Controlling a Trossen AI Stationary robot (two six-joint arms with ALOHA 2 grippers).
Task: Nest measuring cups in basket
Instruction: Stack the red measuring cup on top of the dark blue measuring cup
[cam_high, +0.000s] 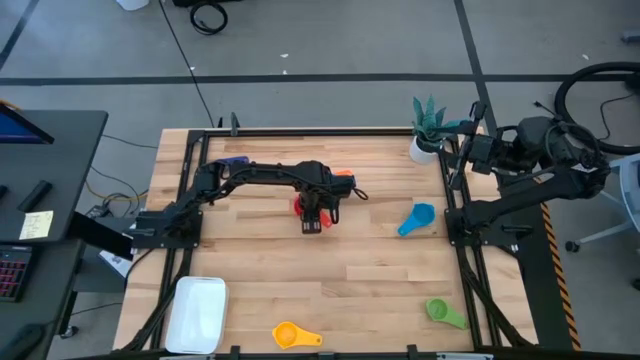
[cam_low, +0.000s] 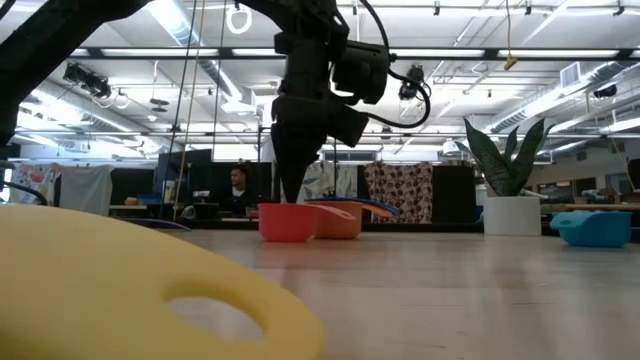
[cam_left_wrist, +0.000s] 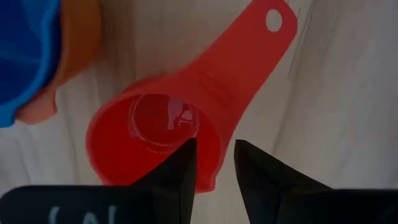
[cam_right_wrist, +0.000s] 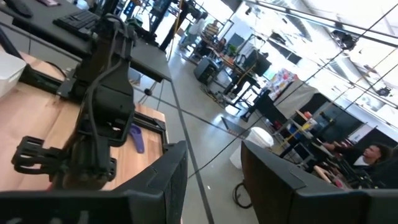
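A red measuring cup (cam_left_wrist: 155, 124) stands upright on the wood table near its middle (cam_high: 298, 206), handle lying flat. My left gripper (cam_left_wrist: 215, 144) points straight down over it, open. One finger is above the bowl and one is outside the rim by the handle root. Just beyond stands an orange cup (cam_high: 343, 179) with a blue cup (cam_left_wrist: 25, 56) nested in it. The white basket (cam_high: 197, 312) lies at the near left corner. Light blue (cam_high: 417, 220), green (cam_high: 445, 313) and yellow (cam_high: 295, 335) cups lie apart on the table. My right gripper (cam_right_wrist: 214, 174) hangs open, level, high at the far right. My left gripper comes at the red cup from above, its fingers on either side of the rim wall (cam_left_wrist: 214, 167) next to the handle root. A gap shows beside the wall, and I cannot tell whether either finger touches it. The cup rests on the table on its base.
A white potted plant (cam_high: 428, 135) stands at the far right corner, close to my right arm. The yellow cup (cam_low: 120, 290) lies right at the near edge. Bare wood lies between the red cup and the basket.
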